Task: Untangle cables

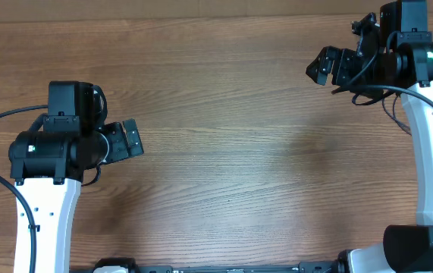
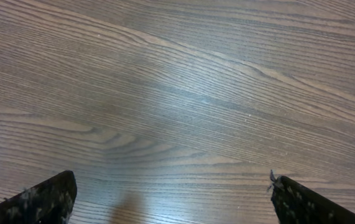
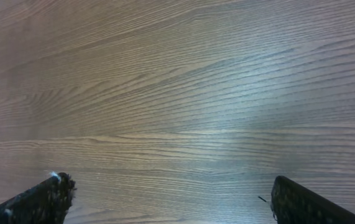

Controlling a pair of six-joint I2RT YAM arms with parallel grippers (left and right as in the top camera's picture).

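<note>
The bench (image 1: pixel 224 152) looks like brown wood or wood-look laminate with fine wavy grain. Its finish is smooth and satin, with a soft pale sheen just ahead of the right gripper (image 1: pixel 324 68). This and the left gripper (image 1: pixel 133 138) appear to be matt black plastic. Their fingers (image 2: pixel 46 200) have a rough, scuffed surface flecked with pale specks. The arm links (image 1: pixel 45 220) behind each gripper are smooth, glossy white plastic.

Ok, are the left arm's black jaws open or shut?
Open: the left wrist view shows its fingertips at opposite edges, only brown wooden table between them.
</note>
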